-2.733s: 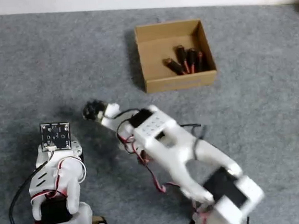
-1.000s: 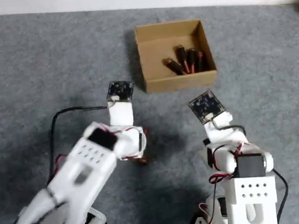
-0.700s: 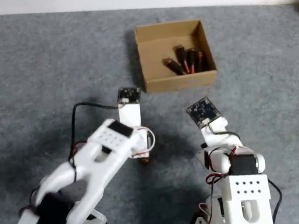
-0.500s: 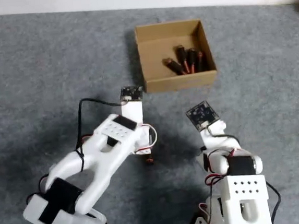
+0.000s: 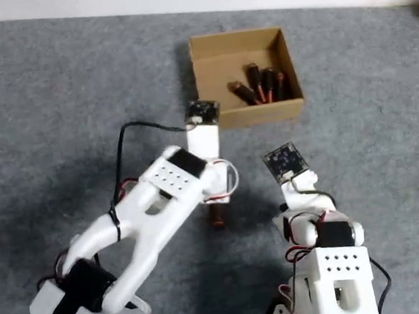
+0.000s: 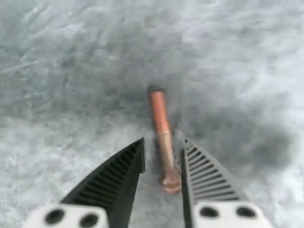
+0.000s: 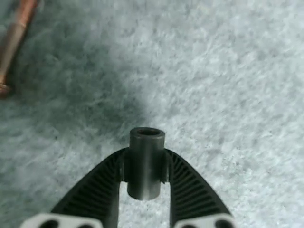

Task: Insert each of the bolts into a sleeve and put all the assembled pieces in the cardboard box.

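A copper bolt (image 6: 161,124) lies on the grey carpet between the fingers of my left gripper (image 6: 163,145), which is open and straddles it near its head. In the high view the bolt (image 5: 216,216) pokes out from under the left arm (image 5: 170,197). My right gripper (image 7: 145,159) is shut on a dark sleeve (image 7: 145,164), held upright with its bore showing. The same bolt (image 7: 14,38) lies a short way off from it. The cardboard box (image 5: 253,114) stands at the back with several assembled pieces (image 5: 260,84) inside.
Grey carpet covers the whole table. The right arm (image 5: 314,225) stands folded at the front right, its wrist board (image 5: 286,162) facing up. Open carpet lies between the arms and the box, and to both sides of it.
The left arm has swung in from the front left to the middle, over the bolt, and crept rightwards. The right arm has drawn back to the front right.
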Controlling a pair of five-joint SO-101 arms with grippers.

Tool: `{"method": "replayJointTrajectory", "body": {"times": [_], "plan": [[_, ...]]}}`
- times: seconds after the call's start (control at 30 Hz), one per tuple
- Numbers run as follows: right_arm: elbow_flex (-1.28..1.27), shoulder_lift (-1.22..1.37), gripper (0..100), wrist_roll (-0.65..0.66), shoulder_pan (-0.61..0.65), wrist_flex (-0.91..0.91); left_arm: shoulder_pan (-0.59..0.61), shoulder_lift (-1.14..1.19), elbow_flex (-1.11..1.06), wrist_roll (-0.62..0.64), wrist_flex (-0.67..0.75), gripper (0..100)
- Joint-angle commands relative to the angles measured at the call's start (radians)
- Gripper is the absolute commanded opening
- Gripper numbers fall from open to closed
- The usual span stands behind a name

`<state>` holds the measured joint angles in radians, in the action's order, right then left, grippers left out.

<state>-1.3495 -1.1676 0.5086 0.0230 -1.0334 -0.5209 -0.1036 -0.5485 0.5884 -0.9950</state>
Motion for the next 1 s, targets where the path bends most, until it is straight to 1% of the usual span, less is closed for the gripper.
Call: {"method": "replayJointTrajectory", "body": {"times": [0.0, 0.13, 0.2, 0.37, 0.47, 0.63, 0.73, 0.8, 0.83, 0.87, 0.9, 0.97], "plan": [[-0.019, -0.012, 0.5, -0.009, -0.007, 0.028, -0.016, -0.035, 0.001, 0.008, 0.008, 13], [-0.053, -0.012, 0.5, -0.008, -0.01, 0.076, -0.012, 0.058, -0.062, 0.008, 0.137, 13], [-0.056, -0.012, 0.5, -0.008, -0.01, 0.077, -0.016, 0.12, -0.073, 0.008, 0.17, 13], [-0.059, -0.012, 0.5, -0.008, -0.01, 0.077, -0.012, 0.225, -0.045, 0.021, 0.169, 13], [-0.059, -0.012, 0.5, -0.008, -0.01, 0.079, -0.01, 0.231, -0.03, 0.055, 0.169, 13], [-0.084, -0.012, 0.5, 0.006, -0.01, 0.082, -0.013, 0.231, -0.031, 0.055, 0.164, 13], [-0.09, -0.012, 0.5, 0.029, -0.01, 0.082, -0.016, 0.232, -0.028, 0.055, 0.12, 13], [-0.09, -0.012, 0.5, 0.031, -0.01, 0.082, -0.018, 0.232, -0.03, 0.052, 0.103, 7], [-0.09, -0.012, 0.5, 0.031, -0.01, 0.082, -0.018, 0.232, -0.03, 0.052, 0.098, 1], [-0.09, -0.012, 0.5, 0.031, -0.01, 0.082, -0.018, 0.232, -0.031, 0.052, 0.098, 0], [-0.09, -0.012, 0.5, 0.031, -0.01, 0.087, -0.018, 0.232, -0.031, 0.052, 0.097, 2], [-0.093, -0.012, 0.5, 0.028, -0.012, 0.11, -0.018, 0.232, -0.031, 0.052, 0.097, 0]]}}
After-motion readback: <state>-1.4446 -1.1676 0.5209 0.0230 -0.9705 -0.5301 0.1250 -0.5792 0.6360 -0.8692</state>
